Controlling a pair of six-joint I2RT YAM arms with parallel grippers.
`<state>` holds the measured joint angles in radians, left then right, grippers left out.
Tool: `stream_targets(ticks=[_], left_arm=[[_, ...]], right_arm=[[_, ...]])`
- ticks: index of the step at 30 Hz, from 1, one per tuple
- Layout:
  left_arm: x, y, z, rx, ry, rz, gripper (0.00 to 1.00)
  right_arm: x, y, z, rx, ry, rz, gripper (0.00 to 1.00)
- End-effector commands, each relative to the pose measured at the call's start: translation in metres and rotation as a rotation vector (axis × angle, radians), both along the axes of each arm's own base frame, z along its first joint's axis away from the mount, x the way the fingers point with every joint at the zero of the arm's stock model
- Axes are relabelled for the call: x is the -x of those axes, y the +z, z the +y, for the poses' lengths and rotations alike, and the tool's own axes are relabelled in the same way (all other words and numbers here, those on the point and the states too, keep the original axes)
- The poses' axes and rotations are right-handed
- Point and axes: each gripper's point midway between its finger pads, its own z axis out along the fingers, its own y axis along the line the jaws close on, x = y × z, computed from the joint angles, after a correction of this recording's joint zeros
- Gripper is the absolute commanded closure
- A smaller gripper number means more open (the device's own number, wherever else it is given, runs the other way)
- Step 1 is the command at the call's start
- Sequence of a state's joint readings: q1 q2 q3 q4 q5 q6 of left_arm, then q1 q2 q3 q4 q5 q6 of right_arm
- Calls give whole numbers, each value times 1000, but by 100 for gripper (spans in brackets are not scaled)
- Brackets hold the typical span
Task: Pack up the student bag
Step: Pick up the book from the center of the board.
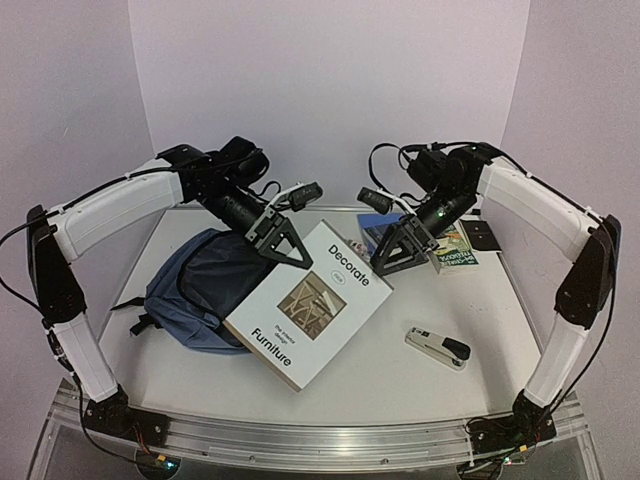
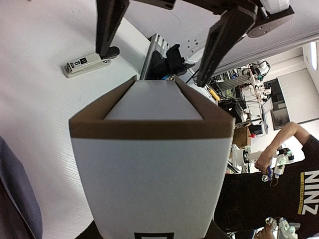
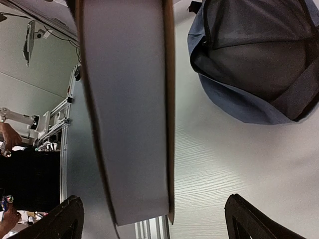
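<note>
The packing has hardly begun, I think. The student bag (image 1: 185, 300) lies slumped on the white surface (image 1: 400, 395), and I can see nothing packed in it. The big book (image 1: 310, 315) hangs in the air just beside the bag, with one side over the bag's edge. It is not inside yet.

The left jaws are closed on one edge of the book and hold it up. The right jaws stand wide open, one finger on each side of the book and not touching it.

Past the book, well apart from the bag, a stapler (image 1: 438, 347) and some smaller books (image 1: 455, 250) lie on the surface. They may be left to pack too.

The bag is soft blue-grey cloth, round and baggy, with black zips and straps and a dark grey inside. Its mouth looks open in the right wrist view, but the folds make that hard to be sure of.

The big book is hard, flat and square-cornered. It has a white cover with black words, and brown card around a thick block of white pages. The stapler is long, hard, silver and black. The surface is smooth with fine lines.
</note>
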<state>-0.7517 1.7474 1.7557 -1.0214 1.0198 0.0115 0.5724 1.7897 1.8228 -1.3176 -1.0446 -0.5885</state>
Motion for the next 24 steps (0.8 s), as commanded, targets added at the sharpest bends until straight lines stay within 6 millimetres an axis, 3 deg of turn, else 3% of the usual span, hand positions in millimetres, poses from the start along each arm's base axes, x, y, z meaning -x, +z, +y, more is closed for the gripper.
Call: stream_targets(ticks=[1, 9, 17, 20, 24], left_arm=[[20, 27, -4, 84, -73, -54, 81], [11, 25, -10, 71, -58, -83, 80], [6, 21, -13, 59, -53, -90, 75], [2, 18, -12, 39, -35, -101, 70], [-17, 12, -6, -5, 50, -104, 52]], right_arm=[[10, 0, 5, -41, 29, 137, 2], [17, 3, 19, -83, 56, 203, 6], [28, -3, 23, -75, 91, 207, 31], [27, 3, 25, -93, 90, 212, 41], [26, 11, 27, -101, 70, 226, 53]])
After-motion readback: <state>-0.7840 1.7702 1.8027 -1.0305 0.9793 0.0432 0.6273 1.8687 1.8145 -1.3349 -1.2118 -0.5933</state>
